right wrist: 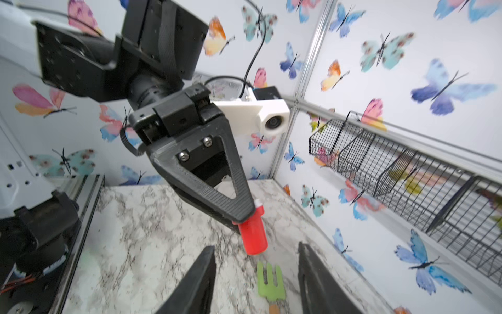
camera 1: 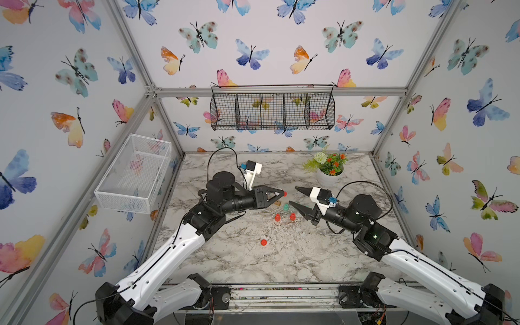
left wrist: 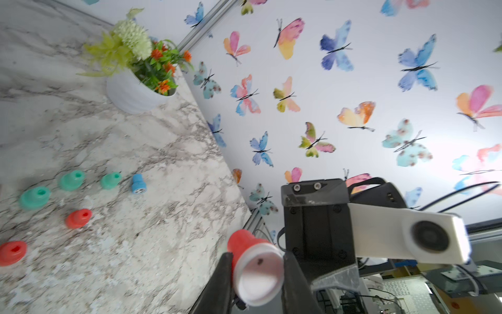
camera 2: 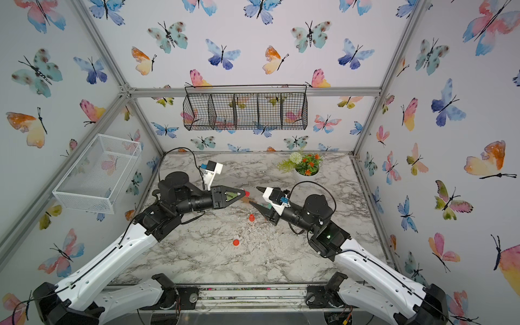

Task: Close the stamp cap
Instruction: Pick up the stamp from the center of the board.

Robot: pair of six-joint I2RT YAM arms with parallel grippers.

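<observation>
The stamp (right wrist: pixel 254 236) is clamped in the left gripper (camera 1: pixel 282 193) above the desk (camera 1: pixel 253 264). The right gripper (camera 1: pixel 292 195) is parted and empty beside it. Possibly its cap (camera 1: pixel 263 242) is seen lying below.

Top pair: high over front edge, looking down; share whole tabletop (camera 1: pixel 253 261).
Wrist cams: close, facing each other; share red stamp (left wrist: pixel 255 266).

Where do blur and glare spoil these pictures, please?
Left wrist view: the red stamp near the lens is soft, and a patch of butterfly wall is washed out white. Right wrist view: the black wire basket smears with blur. Both top views: evenly lit, no glare.
</observation>
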